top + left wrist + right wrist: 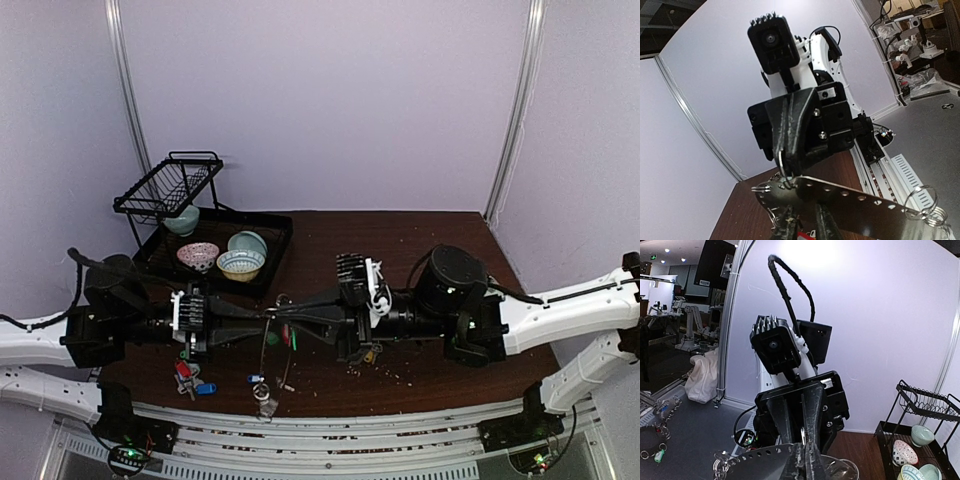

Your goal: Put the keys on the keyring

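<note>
Pinching the keyring [860,202] w/ my right gripper [785,155]: jaws fully closed, a small wire ring [781,165] on its rim caught between the tips (clearest in left wrist view). Keyring is up off the table [440,370], mid-table btwn my two grippers, which point at each other tip to tip. Its flat perforated strip runs across the bottom of both wrist views, and more wire rings [921,202] bunch at one end. My left gripper [806,437] is right at the strip, jaws close together, but can't tell if it's gripping or just off it (strip covers the tips). Green tag [293,340] and red tag [272,340] dangle just under the grippers. Other keys [190,378] lie on the table near my left wrist: one red, one w/ a blue tag [206,388], another blue one [256,379] further right. Back left: black tray [284,232] w/ bowls [240,264], wire rack [165,190] behind it.
</note>
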Controlling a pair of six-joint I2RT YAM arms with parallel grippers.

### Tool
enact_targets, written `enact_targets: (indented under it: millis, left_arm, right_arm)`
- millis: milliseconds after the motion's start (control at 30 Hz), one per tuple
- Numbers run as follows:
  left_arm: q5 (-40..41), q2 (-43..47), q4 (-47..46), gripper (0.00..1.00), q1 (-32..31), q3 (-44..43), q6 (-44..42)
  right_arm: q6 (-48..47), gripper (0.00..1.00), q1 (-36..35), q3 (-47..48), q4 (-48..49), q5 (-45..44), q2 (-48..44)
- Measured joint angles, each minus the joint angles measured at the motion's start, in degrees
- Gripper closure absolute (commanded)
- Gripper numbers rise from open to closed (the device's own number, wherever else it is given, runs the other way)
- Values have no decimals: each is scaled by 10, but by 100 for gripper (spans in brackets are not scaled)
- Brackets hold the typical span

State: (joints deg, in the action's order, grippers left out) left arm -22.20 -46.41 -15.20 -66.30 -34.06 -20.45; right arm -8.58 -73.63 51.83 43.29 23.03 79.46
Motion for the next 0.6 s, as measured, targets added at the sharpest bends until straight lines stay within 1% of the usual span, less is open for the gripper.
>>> enact_targets:
  millis: [67,233,467,600]
  left_arm:
    - [-14,2,-12,81,0,0,7]
    - [-31,14,-26,81,0,0,18]
    - [-5,23,-57,78,0,0,40]
    - [4,22,-68,79,0,0,52]
  right_arm:
    - [7,100,0,0,24,0,5]
    - [14,100,0,-1,49,-5,7]
    - [15,100,0,-1,59,-5,23]
    - [16,100,0,-1,53,-2,33]
